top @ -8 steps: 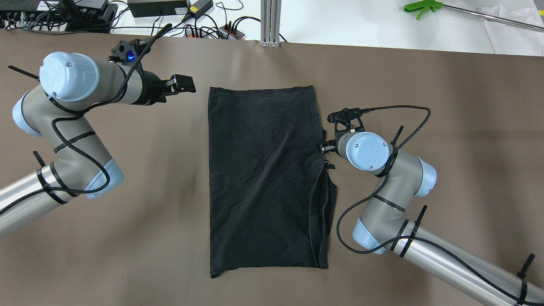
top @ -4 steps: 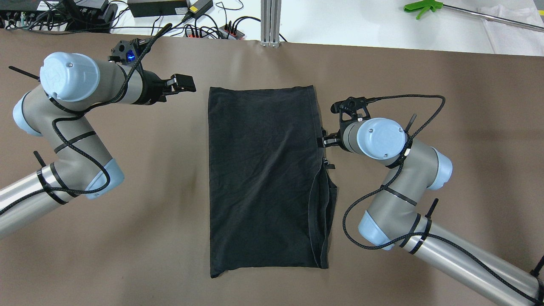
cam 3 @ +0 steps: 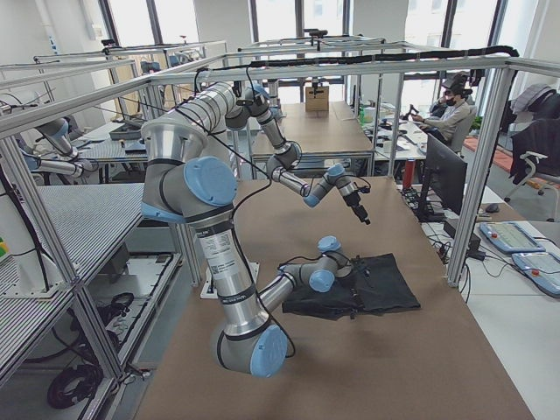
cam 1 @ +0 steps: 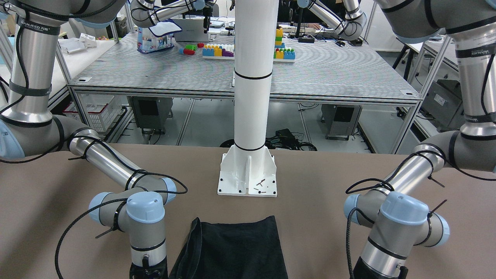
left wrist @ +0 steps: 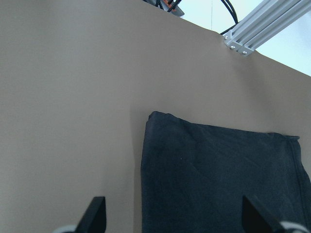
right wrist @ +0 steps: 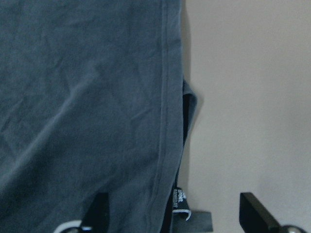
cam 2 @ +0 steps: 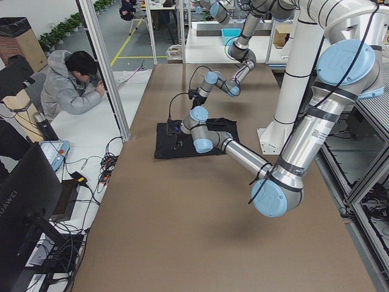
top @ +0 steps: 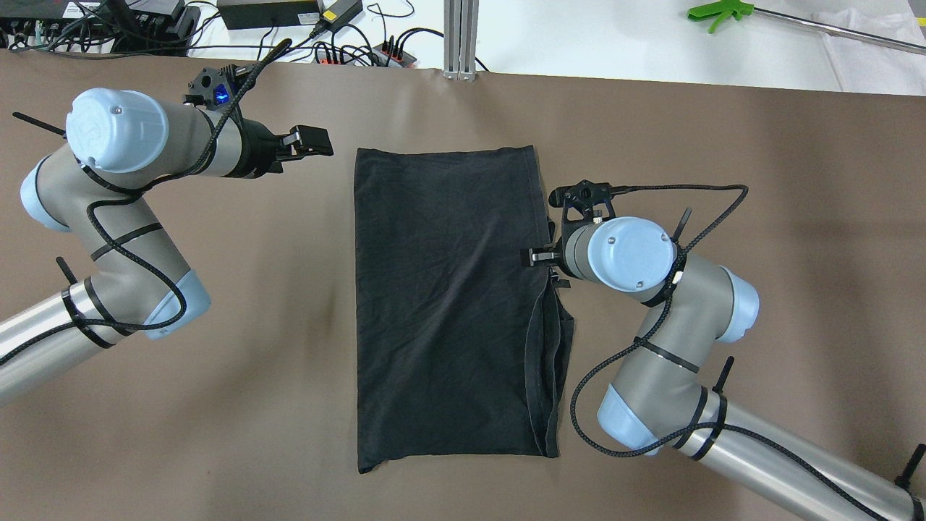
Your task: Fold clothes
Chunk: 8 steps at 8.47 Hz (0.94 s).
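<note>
The black garment [top: 448,304] lies flat on the brown table as a tall rectangle, with loose folded layers along its lower right edge. It also shows in the front view [cam 1: 236,248]. My left gripper [top: 315,141] hovers open and empty just left of the garment's far left corner [left wrist: 155,119]. My right gripper [top: 548,268] is low at the middle of the garment's right edge. In the right wrist view it is open [right wrist: 175,216], with its fingers either side of the hemmed edge [right wrist: 165,97], one over the cloth and one over the table.
Cables and power strips [top: 347,51] and an aluminium post [top: 461,36] line the table's far edge. A green tool [top: 716,13] lies beyond it. The white column base [cam 1: 248,174] stands on the robot's side. An operator [cam 2: 73,85] sits beside the table.
My right wrist swung out to the right, then came back left so its fingers reach the garment's right edge. The left arm and the garment have not moved.
</note>
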### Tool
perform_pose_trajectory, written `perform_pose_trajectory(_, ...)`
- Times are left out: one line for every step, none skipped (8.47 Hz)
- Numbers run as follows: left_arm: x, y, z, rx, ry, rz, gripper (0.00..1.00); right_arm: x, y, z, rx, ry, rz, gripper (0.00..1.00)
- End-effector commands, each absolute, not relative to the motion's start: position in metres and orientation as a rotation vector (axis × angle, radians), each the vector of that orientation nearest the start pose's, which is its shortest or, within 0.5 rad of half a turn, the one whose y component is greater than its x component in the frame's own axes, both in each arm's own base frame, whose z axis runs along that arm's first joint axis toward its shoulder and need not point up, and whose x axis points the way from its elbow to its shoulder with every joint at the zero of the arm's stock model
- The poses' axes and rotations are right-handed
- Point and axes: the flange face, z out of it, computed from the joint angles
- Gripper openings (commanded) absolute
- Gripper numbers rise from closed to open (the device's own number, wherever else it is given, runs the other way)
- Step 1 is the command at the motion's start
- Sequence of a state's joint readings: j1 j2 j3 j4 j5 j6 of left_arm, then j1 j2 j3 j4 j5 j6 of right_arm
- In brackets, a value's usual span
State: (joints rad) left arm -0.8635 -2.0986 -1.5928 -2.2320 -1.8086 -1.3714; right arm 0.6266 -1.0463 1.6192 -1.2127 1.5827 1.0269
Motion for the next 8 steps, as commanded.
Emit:
perform_pose_trajectory(0.356, -0.584, 0.265, 0.434, 1.153, -0.434, 1.00, -0.512, -0.470, 0.300, 0.514, -0.769, 0.051, 0.94)
perform_pose_trajectory(0.356, -0.584, 0.266, 0.433, 1.152, -0.434, 1.00, -0.514, -0.466, 0.307, 0.508, -0.761, 0.046, 0.94)
perform_pose_trajectory(0.357, -0.584, 0.264, 0.434, 1.155, -0.432, 1.00, -0.514, -0.464, 0.318, 0.500, -0.748, 0.041, 0.94)
perform_pose_trajectory(0.358, -0.584, 0.263, 0.434, 1.155, -0.432, 1.00, -0.509, -0.461, 0.334, 0.491, -0.735, 0.036, 0.94)
perform_pose_trajectory(0.358, -0.584, 0.263, 0.434, 1.155, -0.432, 1.00, -0.506, -0.460, 0.341, 0.488, -0.727, 0.029, 0.94)
perform_pose_trajectory(0.358, -0.584, 0.263, 0.434, 1.155, -0.432, 1.00, -0.500, -0.458, 0.336, 0.490, -0.740, 0.024, 0.94)
perform_pose_trajectory(0.357, -0.585, 0.263, 0.435, 1.155, -0.433, 1.00, -0.488, -0.451, 0.346, 0.485, -0.737, -0.008, 0.94)
perform_pose_trajectory(0.357, -0.585, 0.264, 0.435, 1.153, -0.435, 1.00, -0.477, -0.448, 0.349, 0.502, -0.729, -0.038, 0.94)
